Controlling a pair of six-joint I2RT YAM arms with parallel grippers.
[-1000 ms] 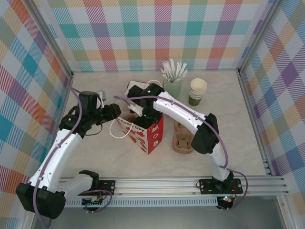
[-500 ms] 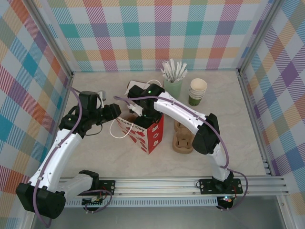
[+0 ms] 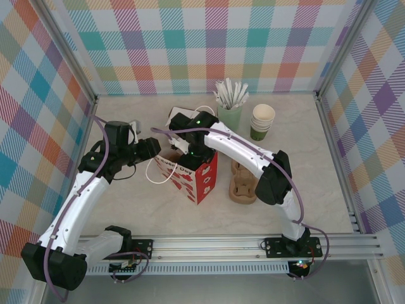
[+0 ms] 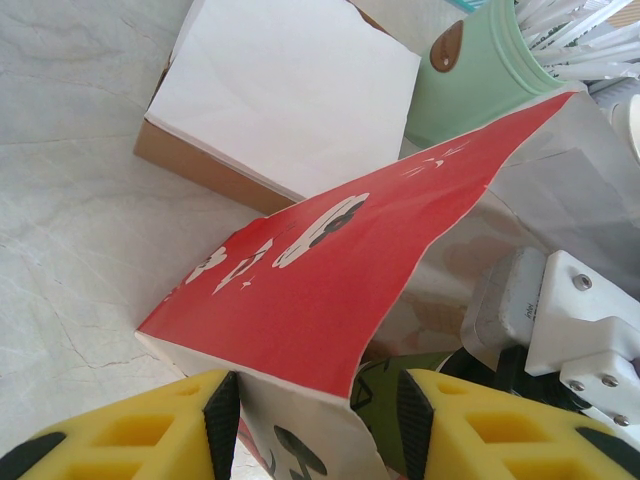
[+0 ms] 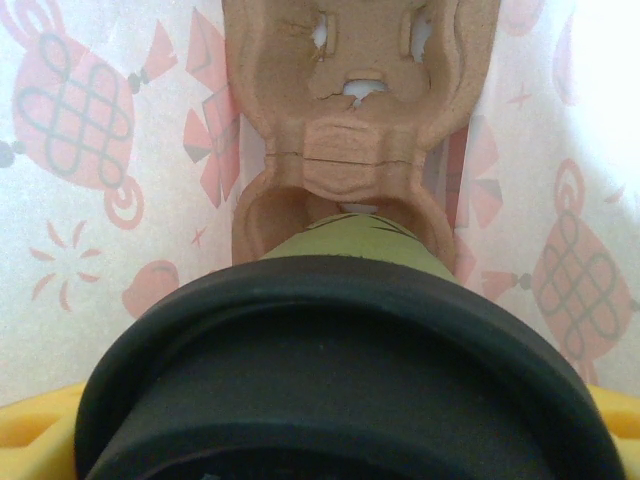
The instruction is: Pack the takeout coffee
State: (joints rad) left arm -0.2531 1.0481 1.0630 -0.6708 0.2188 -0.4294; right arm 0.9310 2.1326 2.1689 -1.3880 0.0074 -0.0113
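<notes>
Takeout coffee [image 5: 345, 380] is inside the red paper bag [image 3: 201, 178], black lid up, right over a pulp cup carrier [image 5: 345, 150] at the bag's bottom. R end effector [image 3: 190, 151] grips it. L end effector [image 4: 315, 425] straddles the bag's rim; can't tell if clenched. Bag stands mid-desk [image 3: 139, 202].

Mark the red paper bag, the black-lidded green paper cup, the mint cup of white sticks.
red paper bag [image 3: 205, 179]: top view, red side panel.
black-lidded green paper cup [image 5: 340, 400]: right wrist view, black lid.
mint cup of white sticks [image 3: 230, 118]: top view, cup wall.
</notes>
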